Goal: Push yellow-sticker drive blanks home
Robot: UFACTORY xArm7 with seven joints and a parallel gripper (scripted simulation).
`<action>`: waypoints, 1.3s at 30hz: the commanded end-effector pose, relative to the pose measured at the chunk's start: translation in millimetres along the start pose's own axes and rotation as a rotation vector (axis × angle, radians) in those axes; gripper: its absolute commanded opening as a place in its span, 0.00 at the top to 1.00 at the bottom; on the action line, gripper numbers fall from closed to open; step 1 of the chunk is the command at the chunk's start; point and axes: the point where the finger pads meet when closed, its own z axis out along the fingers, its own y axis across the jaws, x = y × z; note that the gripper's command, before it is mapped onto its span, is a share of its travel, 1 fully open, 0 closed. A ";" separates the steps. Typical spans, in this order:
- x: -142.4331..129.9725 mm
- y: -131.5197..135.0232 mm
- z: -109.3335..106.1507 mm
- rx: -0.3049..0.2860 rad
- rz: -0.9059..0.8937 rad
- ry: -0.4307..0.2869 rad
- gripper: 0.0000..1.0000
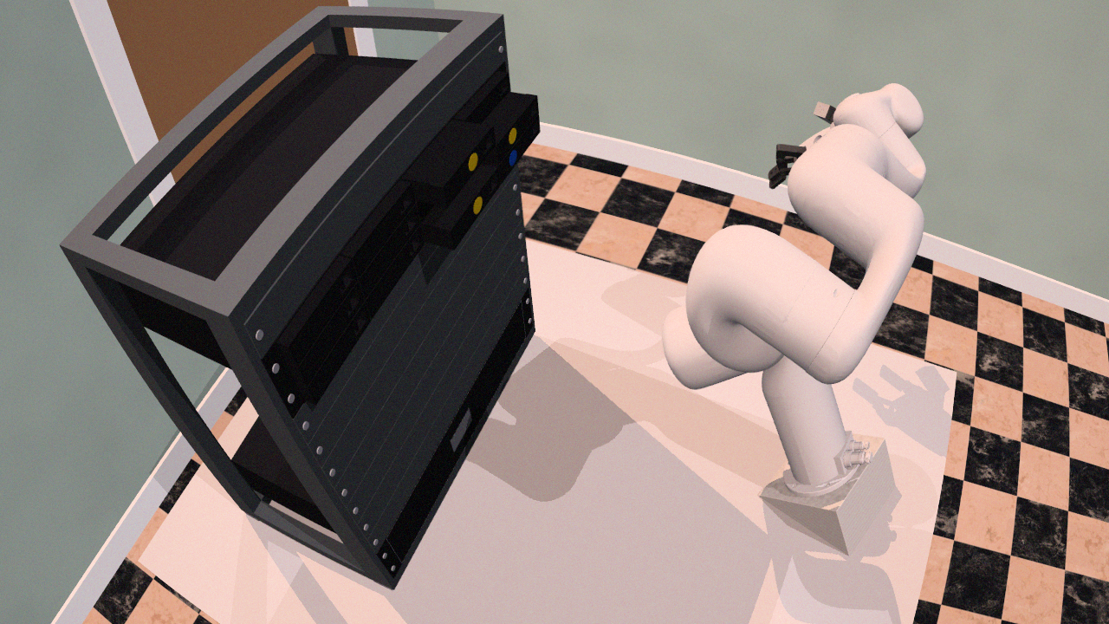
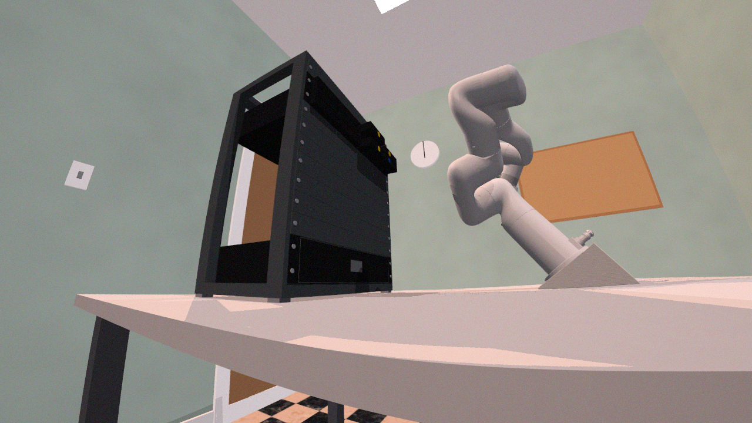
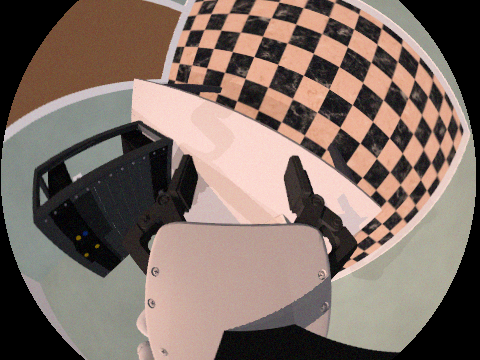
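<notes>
Nothing of the job is done yet, as I judge it. The rack (image 1: pixel 232 306) stands on the desk (image 2: pixel 473 336), and high on its front, at the far right end, the blanks (image 1: pixel 465 166) all stand proud of the face. I count three yellow stickers (image 1: pixel 473 161) and one blue sticker (image 1: pixel 513 157); the blue one sits just below the rightmost yellow. None of the sticker-bearing blanks looks flush with the panels around it, so three pushes are left, and the blue one is to stay as it is. My hand (image 3: pixel 240 196) is spread wide with nothing in it, held up high and well apart from the rack, over toward the right of the scene; in the wrist view the rack shows off to the left, not ahead of my fingers. What remains first is to bring the hand round to face a yellow blank squarely, then press straight in so the rack neither shifts nor leans.
</notes>
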 end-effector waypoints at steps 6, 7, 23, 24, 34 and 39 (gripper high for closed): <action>15.0 40.6 -11.7 -0.054 0.169 0.115 0.00; 15.0 40.6 -11.7 -0.054 0.169 0.115 0.00; 16.0 125.6 -47.2 -0.179 0.495 0.330 0.00; 16.0 125.6 -47.2 -0.179 0.495 0.330 0.00; -3.3 182.5 -80.1 -0.280 0.713 0.474 0.00; -22.4 213.4 -102.0 -0.345 0.840 0.559 0.00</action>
